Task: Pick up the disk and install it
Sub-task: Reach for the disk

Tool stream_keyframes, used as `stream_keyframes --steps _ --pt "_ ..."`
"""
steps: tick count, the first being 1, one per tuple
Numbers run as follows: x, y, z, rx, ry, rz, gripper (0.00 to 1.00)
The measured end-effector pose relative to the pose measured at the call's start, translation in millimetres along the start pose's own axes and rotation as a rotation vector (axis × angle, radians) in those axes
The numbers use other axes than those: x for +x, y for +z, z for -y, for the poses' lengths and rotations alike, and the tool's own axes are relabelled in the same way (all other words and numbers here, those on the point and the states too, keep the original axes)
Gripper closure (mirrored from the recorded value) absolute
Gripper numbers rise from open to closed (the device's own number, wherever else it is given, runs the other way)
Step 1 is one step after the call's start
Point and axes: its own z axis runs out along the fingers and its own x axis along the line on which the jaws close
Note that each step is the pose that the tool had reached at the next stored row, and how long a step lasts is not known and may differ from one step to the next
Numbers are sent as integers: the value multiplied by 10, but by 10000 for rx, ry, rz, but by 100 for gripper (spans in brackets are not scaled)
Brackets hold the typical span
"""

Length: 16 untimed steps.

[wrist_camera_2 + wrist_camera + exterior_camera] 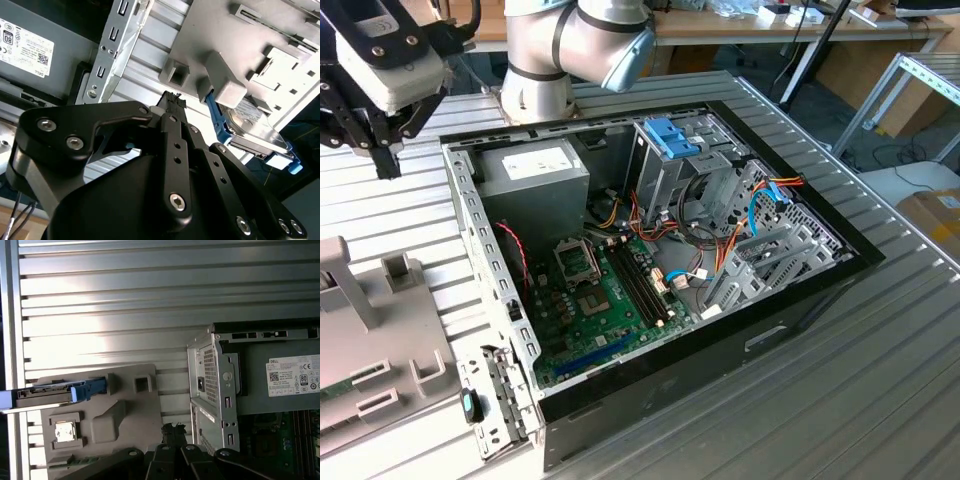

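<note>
Sitting in a grey fixture (125, 412), disk (45, 396) apart from jaws.

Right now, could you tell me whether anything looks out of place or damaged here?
Nothing looks spilled or broken. The disk stands on edge in the grey holder beside the open computer case, not inside it. Coloured cables lie loose inside the case, which seems normal for an open one.

One disk (42, 396), one computer case (470, 235) — one grey holder (380, 345).

A white printed label (294, 376) stands on the grey power supply (255, 387).
</note>
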Motion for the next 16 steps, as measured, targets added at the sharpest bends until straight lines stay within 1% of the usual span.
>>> stream_keyframes --steps 1,11,14,16 --pt "11 0 1 0 0 0 89" --pt "19 -1 2 0 1 0 89" --pt "85 -2 6 1 0 -1 89" --pt "98 -2 7 0 -1 0 89"
